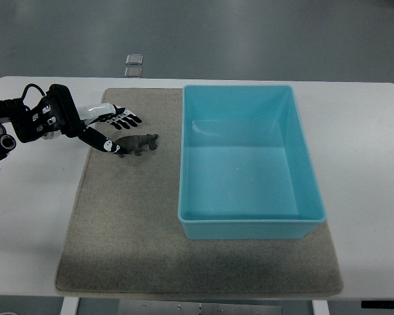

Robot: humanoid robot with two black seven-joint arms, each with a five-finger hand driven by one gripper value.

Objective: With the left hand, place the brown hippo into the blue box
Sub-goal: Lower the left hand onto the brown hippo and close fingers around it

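Left hand spread wide, empty, upper left of frame; brown hippo just lower right, long axis roughly horizontal; blue box beyond.

A white table with rounded corners stands on a smooth grey floor, a grey-brown felt mat spread over its middle, while a small pale square object lies on the floor just beyond the table's far edge.
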